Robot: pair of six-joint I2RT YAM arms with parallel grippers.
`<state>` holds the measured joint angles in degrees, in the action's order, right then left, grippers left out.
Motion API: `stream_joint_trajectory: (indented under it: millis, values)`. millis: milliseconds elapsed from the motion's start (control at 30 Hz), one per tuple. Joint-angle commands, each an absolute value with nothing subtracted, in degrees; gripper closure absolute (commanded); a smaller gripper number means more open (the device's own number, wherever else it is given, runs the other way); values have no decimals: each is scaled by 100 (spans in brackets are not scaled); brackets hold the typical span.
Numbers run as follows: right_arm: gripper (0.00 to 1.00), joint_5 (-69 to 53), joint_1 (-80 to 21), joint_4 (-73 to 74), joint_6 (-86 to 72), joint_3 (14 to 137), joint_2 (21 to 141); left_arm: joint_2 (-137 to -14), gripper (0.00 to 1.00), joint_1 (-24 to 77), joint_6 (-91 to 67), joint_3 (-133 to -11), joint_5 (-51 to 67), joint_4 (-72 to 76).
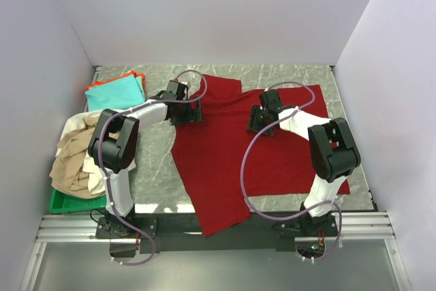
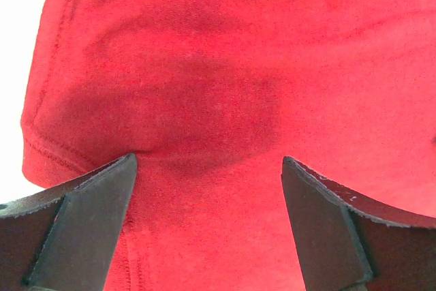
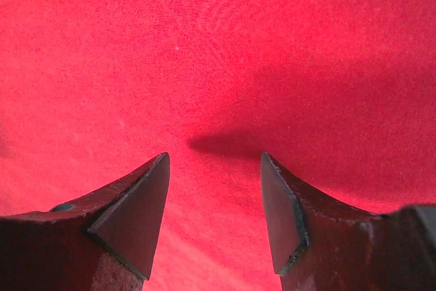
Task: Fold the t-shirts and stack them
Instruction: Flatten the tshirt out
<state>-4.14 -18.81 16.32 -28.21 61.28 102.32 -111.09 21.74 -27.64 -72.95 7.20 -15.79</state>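
Dark red t-shirt [image 1: 225, 161] beneath outstretched arms [image 1: 146, 112]; left fingers [image 2: 88, 230] and right fingers [image 3: 129, 216] apart.

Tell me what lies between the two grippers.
Only dark red t-shirt cloth runs from left gripper to right gripper; the top view shows it.

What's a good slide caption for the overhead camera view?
Left gripper and right gripper, both open, poised over a dark red t-shirt spread across the marble table.
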Motion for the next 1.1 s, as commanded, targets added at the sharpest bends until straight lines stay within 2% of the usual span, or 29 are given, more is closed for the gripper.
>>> stream_joint_trajectory:
  millis: [0,633,833,1067]
  values:
    - [37,-474,-1951,1705,-2883,6460,10449,-11583,4,1952,-2523,-7391,694,-1916]
    - [37,-624,-2030,2057,-2927,7365,11206,-12401,4,1529,-2312,-8560,993,-2347]
    - [38,-685,-2030,2188,-2848,7777,11347,-12507,5,1521,-2259,-8999,660,-2610]
    - [37,-607,-2048,2469,-2734,8077,10874,-11849,5,1556,-2303,-8939,457,-2628]
